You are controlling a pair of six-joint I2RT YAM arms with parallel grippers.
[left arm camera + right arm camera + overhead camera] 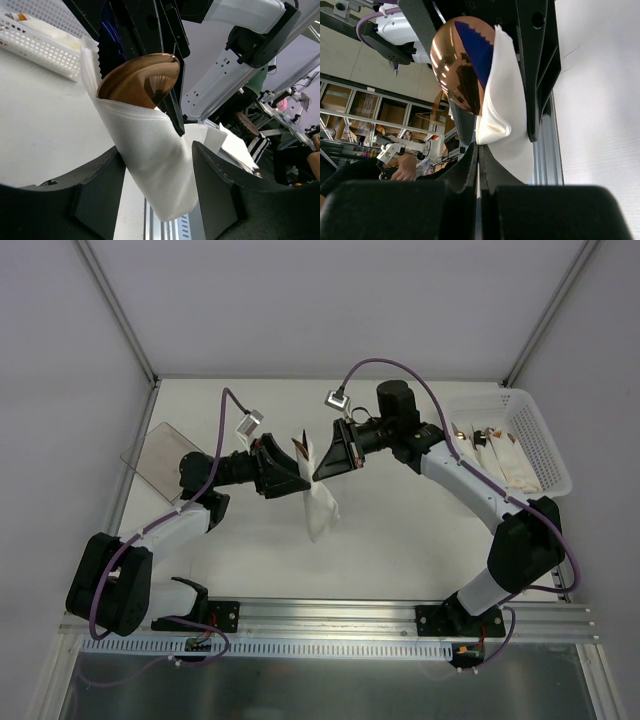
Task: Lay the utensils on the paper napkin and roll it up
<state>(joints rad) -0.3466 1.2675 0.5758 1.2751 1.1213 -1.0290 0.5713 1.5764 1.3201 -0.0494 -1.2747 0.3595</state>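
The paper napkin (pixel 320 508) is wrapped into a loose roll and hangs above the middle of the table between both grippers. Brown utensils (pixel 300 446) stick out of its top. In the left wrist view a shiny brown spoon bowl (pixel 137 80) shows in the roll's mouth, with the napkin (pixel 150 145) wrapped below it. My left gripper (pixel 156 150) is open around the roll, one finger touching it and a small gap at the other. My right gripper (pixel 479 146) is shut, its tips pinching the napkin's (pixel 507 100) folded edge just under the spoon (pixel 457 65).
A white perforated basket (pixel 535 445) holding several rolled bundles stands at the right back of the table and also shows in the left wrist view (pixel 35 42). A clear smoky plastic container (pixel 160 455) lies at the left. An aluminium rail (pixel 330 615) runs along the near edge.
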